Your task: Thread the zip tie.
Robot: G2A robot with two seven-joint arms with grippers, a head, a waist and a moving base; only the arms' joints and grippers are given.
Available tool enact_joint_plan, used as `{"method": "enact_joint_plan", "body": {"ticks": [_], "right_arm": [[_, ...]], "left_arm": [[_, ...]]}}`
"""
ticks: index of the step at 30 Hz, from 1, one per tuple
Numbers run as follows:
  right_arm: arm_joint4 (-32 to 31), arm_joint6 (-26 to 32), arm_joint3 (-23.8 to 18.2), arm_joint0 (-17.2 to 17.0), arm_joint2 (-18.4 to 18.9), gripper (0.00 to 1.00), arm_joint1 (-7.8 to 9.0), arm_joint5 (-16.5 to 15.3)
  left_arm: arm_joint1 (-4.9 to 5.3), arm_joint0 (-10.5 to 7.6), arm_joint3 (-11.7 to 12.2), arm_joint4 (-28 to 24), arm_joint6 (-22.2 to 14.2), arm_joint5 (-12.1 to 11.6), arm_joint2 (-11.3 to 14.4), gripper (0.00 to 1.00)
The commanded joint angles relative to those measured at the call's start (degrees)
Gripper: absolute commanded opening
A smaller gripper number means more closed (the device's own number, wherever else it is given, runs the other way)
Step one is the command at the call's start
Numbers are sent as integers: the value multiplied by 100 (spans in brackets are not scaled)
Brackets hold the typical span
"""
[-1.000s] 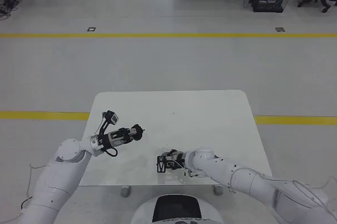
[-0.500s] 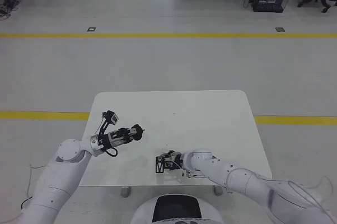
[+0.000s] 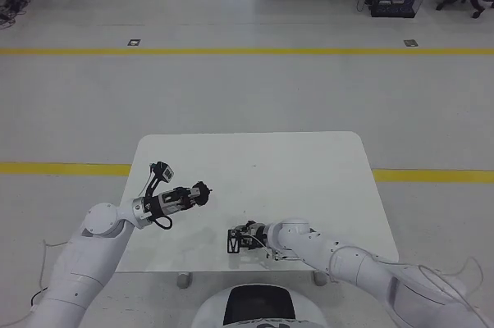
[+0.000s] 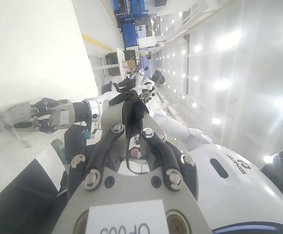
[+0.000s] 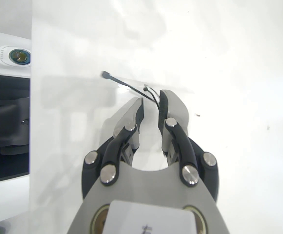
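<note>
A thin black zip tie (image 5: 124, 85) lies flat on the white table (image 3: 313, 164) near its front edge, head end (image 5: 105, 74) pointing away from my right gripper (image 5: 151, 97). That gripper (image 3: 235, 240) is open and low over the table, and the tie's tail runs in between its fingertips. A second short black strand (image 5: 147, 89) lies beside the tail. My left gripper (image 4: 131, 113) is held up over the table's left part (image 3: 199, 193), shut on a black knotted strap piece (image 4: 129, 97).
The table's front edge (image 5: 31, 122) runs close beside the zip tie's head. Small dark specks (image 5: 198, 115) dot the tabletop. From the left wrist view the right gripper (image 4: 10, 120) is seen resting low on the table.
My right gripper has crept slightly along the front edge toward the zip tie. The left arm has kept still.
</note>
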Motion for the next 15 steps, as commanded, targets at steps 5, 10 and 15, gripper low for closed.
{"method": "enact_joint_plan", "body": {"ticks": [5,10,15], "right_arm": [[7,4,57,3,0,7,-42,0],[-11,4,64,25,0,5,-60,0],[-45,35,21,34,0,0,-53,0]], "left_arm": [[0,0,0,0,0,0,0,0],[0,0,0,0,0,0,0,0],[0,0,0,0,0,0,0,0]]}}
